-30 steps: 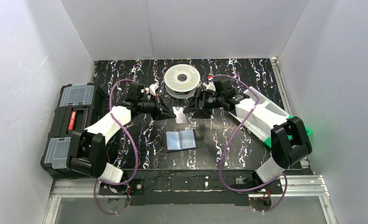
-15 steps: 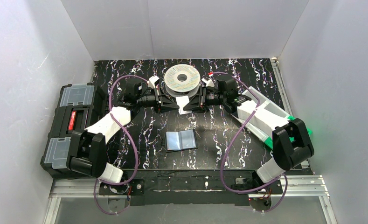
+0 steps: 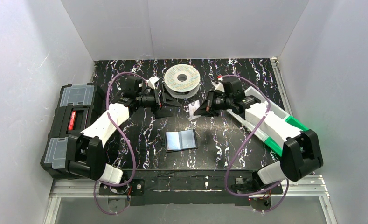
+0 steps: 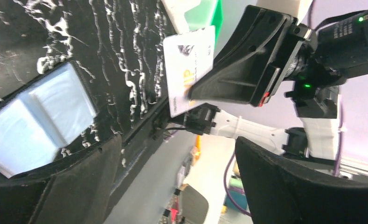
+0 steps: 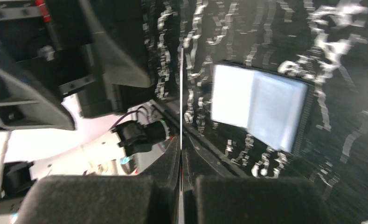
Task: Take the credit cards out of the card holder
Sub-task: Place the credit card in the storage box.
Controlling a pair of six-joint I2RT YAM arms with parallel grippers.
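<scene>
1. One card holder [image 3: 181,140] lies unfolded near the middle of the table's [image 3: 228,140] front edge, bluish-grey inside up. Whether a card sits in its pockets cannot be told.
2. Beyond it, raised off the table, the right gripper [image 3: 198,110] is clamped on one credit card [image 4: 189,70], pale with dark print.
3. Just left of the card and apart from it, the left gripper [image 3: 171,101] is spread wide, holding nothing.
4. One black toolbox [image 3: 70,123] sits at the left edge, closed.
5. One white spool [image 3: 182,79] lies flat by the back edge.

spool [image 3: 182,79] behind, toolbox [image 3: 72,126] left — card holder [image 3: 181,140] uncovered
</scene>
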